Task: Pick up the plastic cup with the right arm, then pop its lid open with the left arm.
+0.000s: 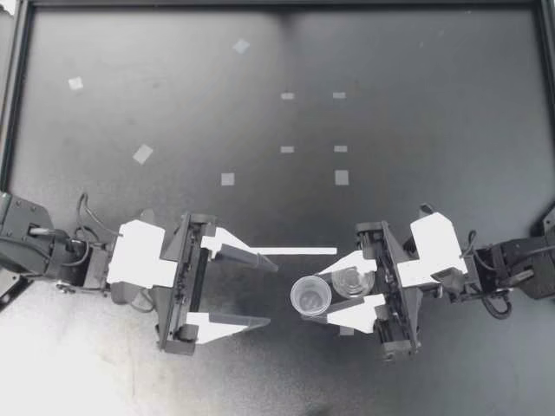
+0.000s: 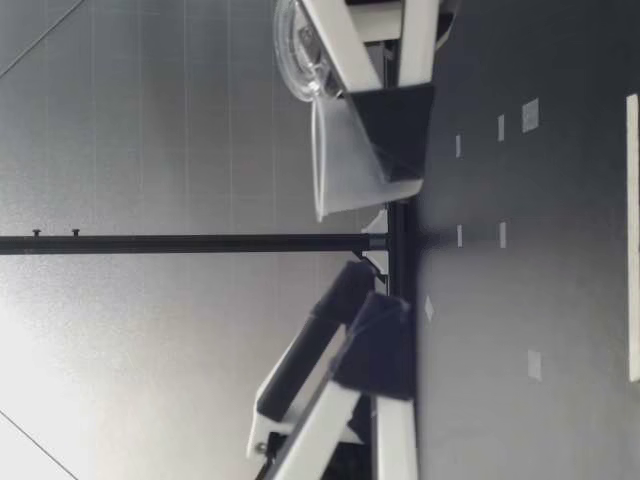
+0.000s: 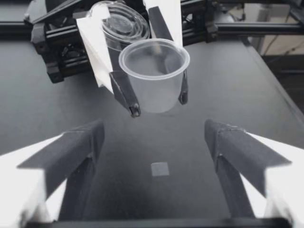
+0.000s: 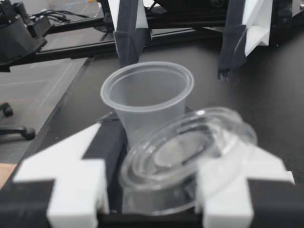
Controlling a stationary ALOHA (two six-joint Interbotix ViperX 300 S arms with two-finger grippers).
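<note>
While my R gripper [image 1: 317,297] pinches the cup [image 1: 310,295], lid [image 1: 352,282] wedged behind, my L gripper [image 1: 272,293] sits spread just left: handover stage I'd say, L must straddle cup.

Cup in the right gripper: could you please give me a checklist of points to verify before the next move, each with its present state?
1. Right gripper shut on cup: ok, one finger on each side.
2. Cup upright, mouth up: ok.
3. Cup empty: ok, nothing seen inside.
4. Lid secure: cannot tell; it lies tilted inside the right gripper, behind the cup.
5. Left gripper open: ok, fingers wide apart.
6. Left gripper clear of cup: ok, it faces the cup with a gap between them.
</note>
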